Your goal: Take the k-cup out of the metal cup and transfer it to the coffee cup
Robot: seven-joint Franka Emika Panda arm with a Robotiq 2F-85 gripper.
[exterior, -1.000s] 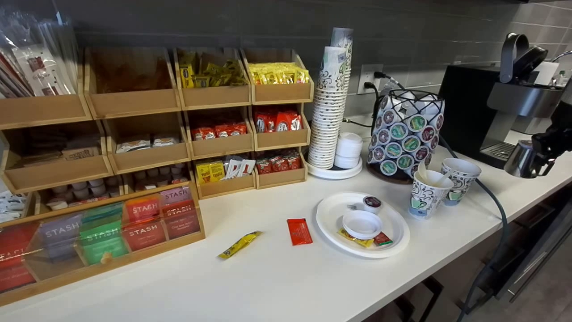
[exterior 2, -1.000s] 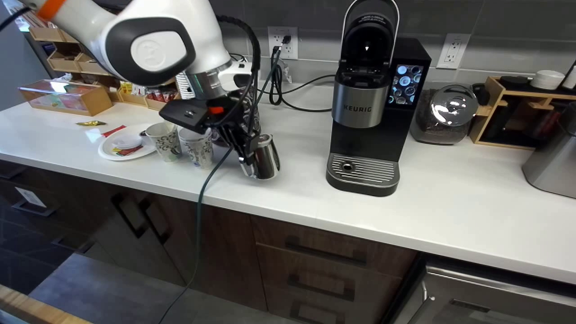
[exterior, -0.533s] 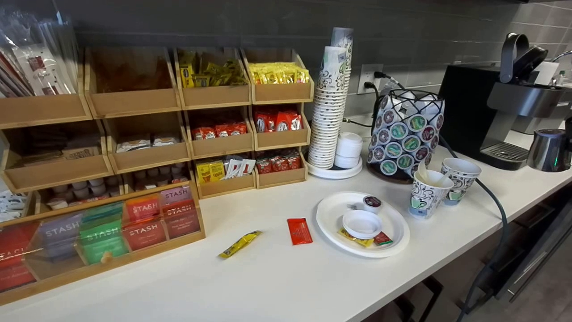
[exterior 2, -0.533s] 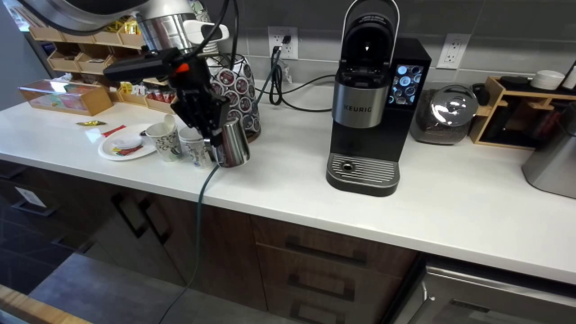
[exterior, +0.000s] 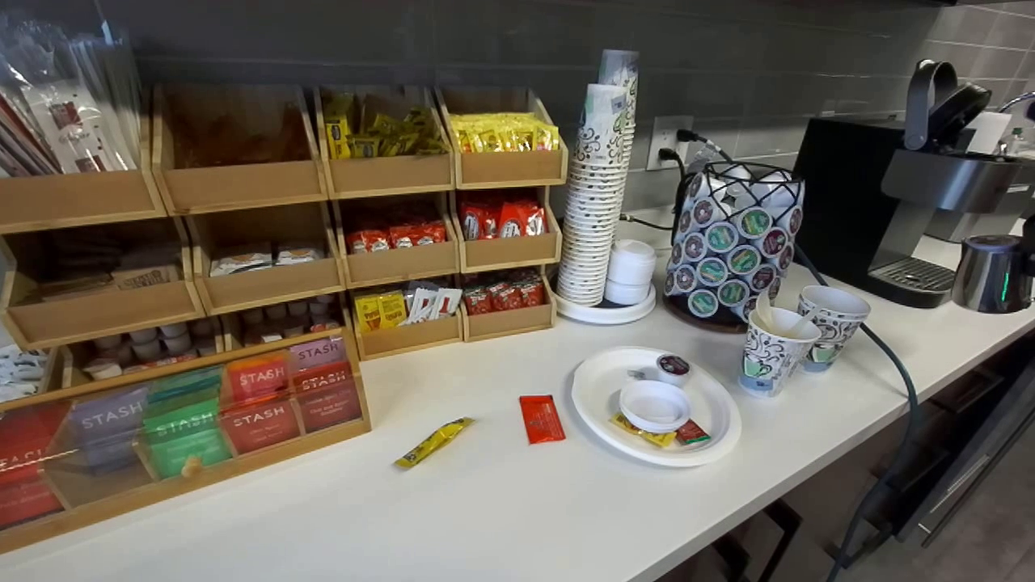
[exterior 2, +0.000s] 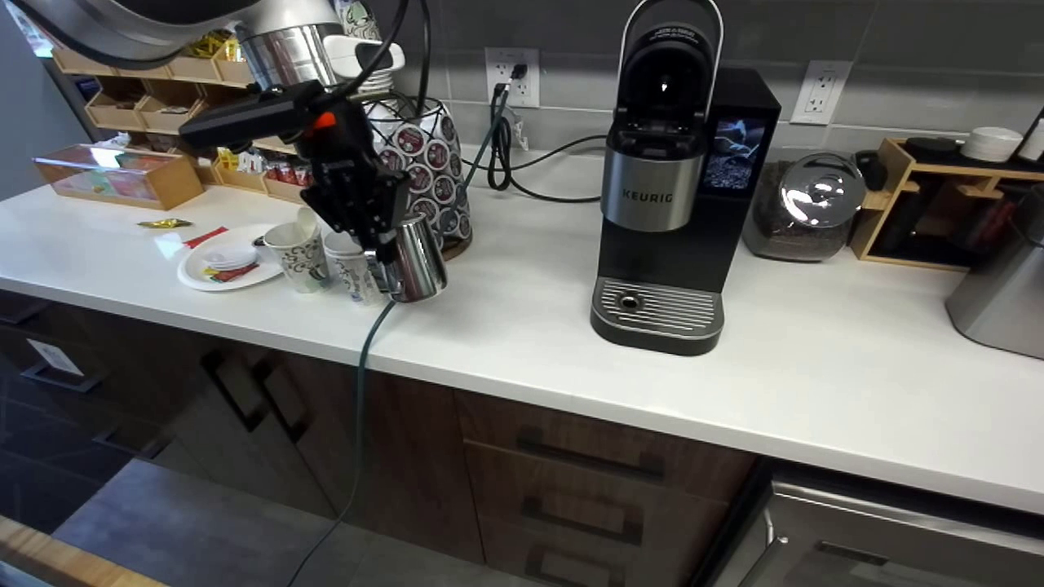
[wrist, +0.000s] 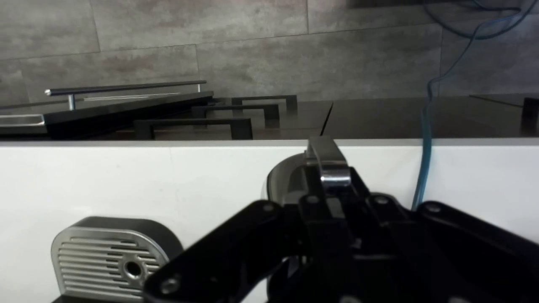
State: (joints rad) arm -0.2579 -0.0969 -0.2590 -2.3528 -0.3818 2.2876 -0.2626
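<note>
The shiny metal cup shows in both exterior views and in the wrist view, low over the counter. Whether its bottom touches the counter I cannot tell. My gripper is shut on its handle, one finger on each side. In an exterior view the cup leans slightly. A brownish patch shows at its mouth, but I cannot tell whether it is a k-cup. Two patterned paper coffee cups stand beside it: one with light sticks inside, and one behind.
A white plate holds a small bowl, packets and a dark-lidded k-cup. A wire rack of k-cups stands behind the cups. The Keurig machine has its lid raised. A blue-green cable hangs over the counter edge.
In an exterior view my gripper and the metal cup have moved left toward the paper cups, and the wrist has turned. In the last half second they shifted only slightly. The Keurig screen picture changed.
</note>
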